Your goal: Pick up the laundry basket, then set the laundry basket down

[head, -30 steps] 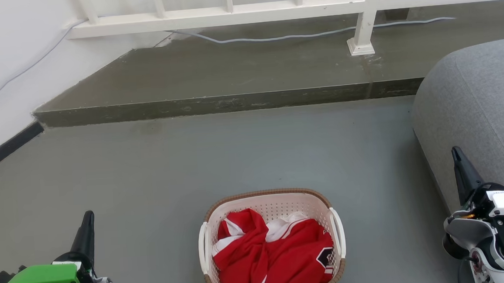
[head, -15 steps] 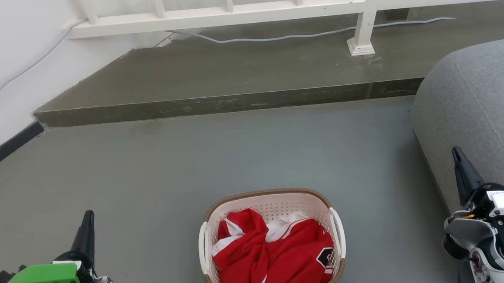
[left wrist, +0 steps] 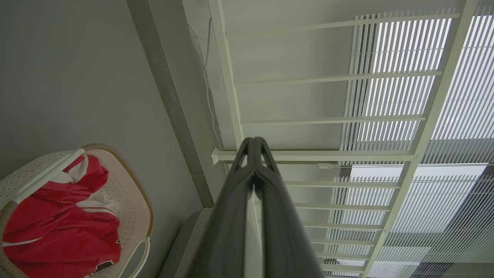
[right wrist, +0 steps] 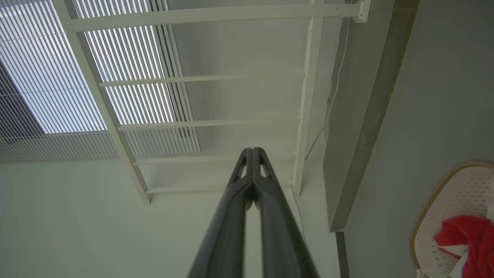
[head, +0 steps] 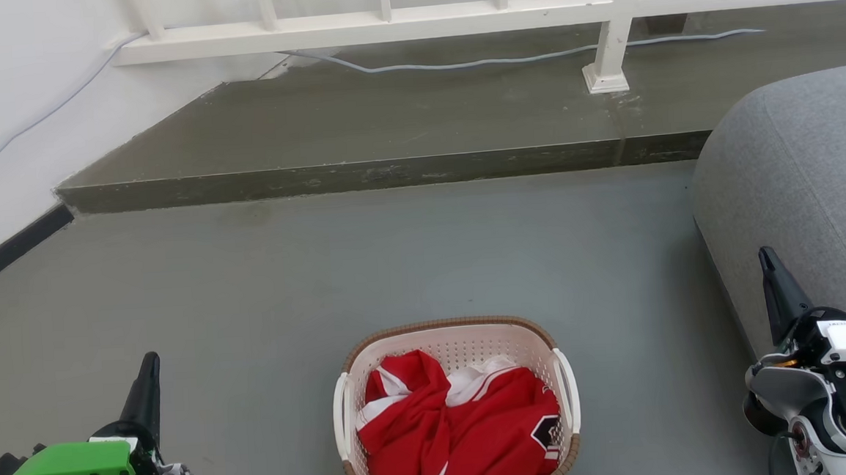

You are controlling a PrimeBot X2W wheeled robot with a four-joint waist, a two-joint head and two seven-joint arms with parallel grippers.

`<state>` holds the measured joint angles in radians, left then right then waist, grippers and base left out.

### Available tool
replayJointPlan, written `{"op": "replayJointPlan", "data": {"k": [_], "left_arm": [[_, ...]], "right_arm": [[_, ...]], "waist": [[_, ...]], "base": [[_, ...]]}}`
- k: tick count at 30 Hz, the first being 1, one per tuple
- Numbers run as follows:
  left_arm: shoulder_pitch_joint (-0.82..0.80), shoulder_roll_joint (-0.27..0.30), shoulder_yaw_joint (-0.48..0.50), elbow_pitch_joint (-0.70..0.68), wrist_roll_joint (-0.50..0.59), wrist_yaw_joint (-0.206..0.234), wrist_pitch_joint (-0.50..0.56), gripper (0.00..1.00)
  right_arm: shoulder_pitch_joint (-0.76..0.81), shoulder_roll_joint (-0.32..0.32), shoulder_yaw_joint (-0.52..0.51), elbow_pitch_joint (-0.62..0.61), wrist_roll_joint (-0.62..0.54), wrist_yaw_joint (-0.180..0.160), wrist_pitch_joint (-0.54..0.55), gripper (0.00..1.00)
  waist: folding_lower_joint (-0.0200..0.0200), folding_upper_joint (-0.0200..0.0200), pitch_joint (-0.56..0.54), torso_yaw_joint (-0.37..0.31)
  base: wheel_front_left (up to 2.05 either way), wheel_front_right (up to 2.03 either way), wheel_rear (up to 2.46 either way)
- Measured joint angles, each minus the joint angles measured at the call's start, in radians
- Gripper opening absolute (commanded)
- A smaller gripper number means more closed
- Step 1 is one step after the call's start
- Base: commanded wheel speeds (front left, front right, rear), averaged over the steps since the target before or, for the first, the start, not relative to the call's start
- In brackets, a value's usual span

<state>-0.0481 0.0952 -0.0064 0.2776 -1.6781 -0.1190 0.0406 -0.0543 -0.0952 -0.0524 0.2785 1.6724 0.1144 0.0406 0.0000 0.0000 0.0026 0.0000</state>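
Note:
The laundry basket point(head: 452, 336) stands on the grey floor at the bottom centre of the head view, cream perforated plastic with a brown woven rim and white side handles. Red and white clothing point(head: 455, 429) fills it. My left gripper point(head: 148, 362) is at the lower left, well left of the basket, fingers together and empty. My right gripper point(head: 764, 255) is at the lower right beside the sofa, also shut and empty. In the left wrist view the basket point(left wrist: 133, 181) lies at the lower left of the closed gripper point(left wrist: 253, 141). The right wrist view has the basket point(right wrist: 436, 193) at its lower right, and the gripper point(right wrist: 252, 150) closed.
A grey sofa point(head: 802, 185) stands at the right, close to my right arm. A raised concrete step point(head: 360, 174) crosses the floor beyond the basket, with a white railing point(head: 453, 15) and a cable point(head: 456, 63) on it. A white wall point(head: 11, 101) is at the left.

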Motion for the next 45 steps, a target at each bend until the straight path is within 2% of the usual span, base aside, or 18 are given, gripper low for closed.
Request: {"op": "replayJointPlan", "data": {"k": [45], "left_arm": [[-0.007, -0.006, 0.004, 0.001, 0.0, -0.001, 0.003, 0.0]], "right_arm": [[0.0, 0.002, -0.005, 0.002, 0.0, 0.0, 0.006, 0.0]], "waist": [[0.0, 0.0, 0.0, 0.0]], "base": [[0.0, 0.0, 0.0]]}}
